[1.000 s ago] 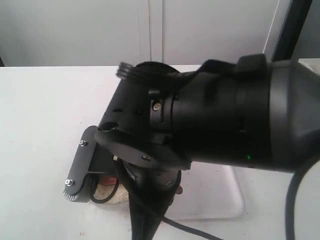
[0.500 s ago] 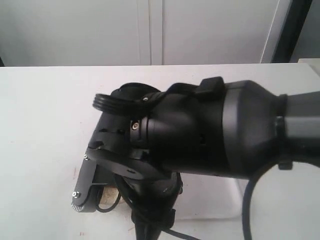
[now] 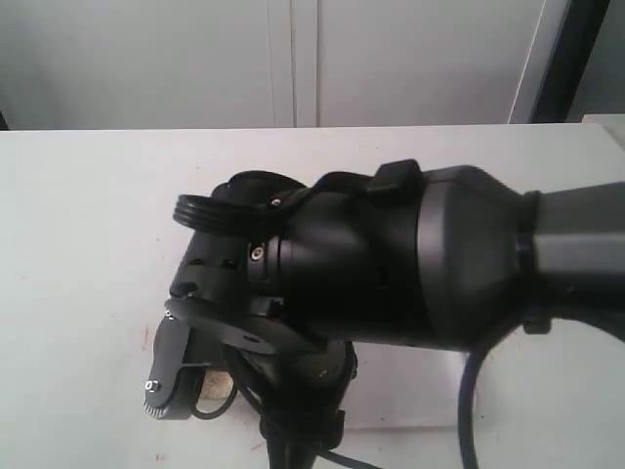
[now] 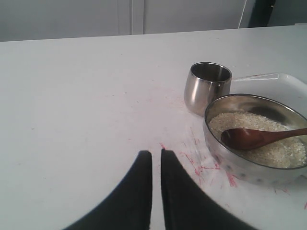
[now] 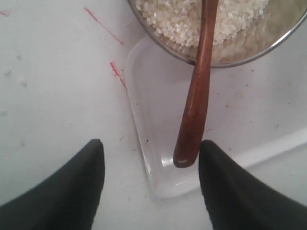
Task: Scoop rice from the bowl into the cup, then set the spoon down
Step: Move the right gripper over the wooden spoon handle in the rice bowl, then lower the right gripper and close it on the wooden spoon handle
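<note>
In the left wrist view the wide steel bowl [image 4: 240, 167] holds white rice [image 4: 230, 120], and the dark wooden spoon [image 4: 249, 138] rests scoop-down on the grains. The small steel cup [image 4: 207, 88] stands just beside the bowl. My left gripper [image 4: 156, 155] hovers over bare table short of the bowl, shut and empty. In the right wrist view the spoon handle [image 5: 196, 96] runs out over the bowl [image 5: 280, 26] rim, away from the rice [image 5: 192, 17]. My right gripper [image 5: 152, 144] is open, with the handle's end between its fingers, close to one finger [image 5: 213, 163] and untouched.
A shallow white tray [image 5: 158, 120] lies under the bowl and the spoon handle; its rim [image 4: 288, 79] also shows behind the bowl. Red marks streak the white table [image 4: 96, 96]. The right arm's black body [image 3: 391, 283] fills the exterior view, hiding the vessels.
In the exterior view the right arm has swung left and lower, and its wrist now hangs closer to the table over the bowl's place.
</note>
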`<state>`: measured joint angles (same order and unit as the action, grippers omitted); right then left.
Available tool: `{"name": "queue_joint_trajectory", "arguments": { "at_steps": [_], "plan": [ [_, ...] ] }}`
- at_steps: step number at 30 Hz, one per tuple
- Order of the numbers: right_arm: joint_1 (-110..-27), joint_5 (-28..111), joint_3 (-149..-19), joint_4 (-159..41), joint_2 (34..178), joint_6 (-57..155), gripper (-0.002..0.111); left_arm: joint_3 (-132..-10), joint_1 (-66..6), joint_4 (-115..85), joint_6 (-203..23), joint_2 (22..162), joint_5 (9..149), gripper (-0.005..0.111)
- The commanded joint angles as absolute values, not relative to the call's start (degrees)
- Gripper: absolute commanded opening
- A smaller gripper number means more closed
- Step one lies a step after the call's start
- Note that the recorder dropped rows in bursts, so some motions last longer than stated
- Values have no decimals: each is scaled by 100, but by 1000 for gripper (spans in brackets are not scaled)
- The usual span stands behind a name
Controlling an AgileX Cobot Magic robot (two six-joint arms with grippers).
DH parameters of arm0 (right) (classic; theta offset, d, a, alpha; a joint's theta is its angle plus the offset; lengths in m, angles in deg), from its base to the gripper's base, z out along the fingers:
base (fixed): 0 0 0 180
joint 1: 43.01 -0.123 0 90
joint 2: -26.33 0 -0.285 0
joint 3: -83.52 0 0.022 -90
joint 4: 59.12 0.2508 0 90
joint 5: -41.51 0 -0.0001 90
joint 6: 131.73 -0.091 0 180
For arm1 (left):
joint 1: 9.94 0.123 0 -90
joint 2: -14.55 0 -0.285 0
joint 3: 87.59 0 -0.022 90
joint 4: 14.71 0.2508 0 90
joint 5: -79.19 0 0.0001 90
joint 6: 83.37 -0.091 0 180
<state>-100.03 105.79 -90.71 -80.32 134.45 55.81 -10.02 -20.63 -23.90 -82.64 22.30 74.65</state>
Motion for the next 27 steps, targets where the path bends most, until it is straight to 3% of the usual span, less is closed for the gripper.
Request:
{"name": "queue_joint_trajectory", "arguments": {
  "at_steps": [1,27],
  "plan": [
    [-9778,10588,-9045,-8007,13414,5862,55,-1038,-2069,-2450,-8231,2234,7481,14],
    [-8886,9785,-9045,-6806,13697,6859,55,-1038,-2069,-2450,-8231,2234,7481,14]
  ]
}}
